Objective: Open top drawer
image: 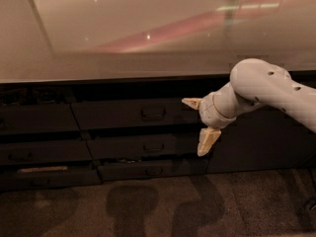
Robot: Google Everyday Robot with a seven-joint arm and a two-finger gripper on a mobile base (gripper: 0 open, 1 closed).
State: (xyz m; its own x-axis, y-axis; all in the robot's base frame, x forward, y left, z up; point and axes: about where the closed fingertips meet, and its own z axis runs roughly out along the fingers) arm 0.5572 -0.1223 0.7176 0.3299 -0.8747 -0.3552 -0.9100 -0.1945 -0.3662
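Observation:
The top drawer (118, 115) is the wide dark grey front just under the counter, with a small loop handle (153, 113) at its centre. Its front stands level with the neighbouring fronts and no tray shows. My gripper (199, 123) hangs in front of the drawer's right end, to the right of the handle and not touching it. It is open and empty. One pale finger (191, 102) points left at the height of the drawer front. The other finger (207, 141) points down over the drawer below.
Two narrower dark drawer fronts (143, 146) sit below the top drawer, the lowest (148, 171) slightly pulled out. More dark drawers (34, 118) stand at the left. A dark cabinet door (261, 142) is behind my arm. A pale counter top (148, 38) runs above, and carpet (158, 206) lies below.

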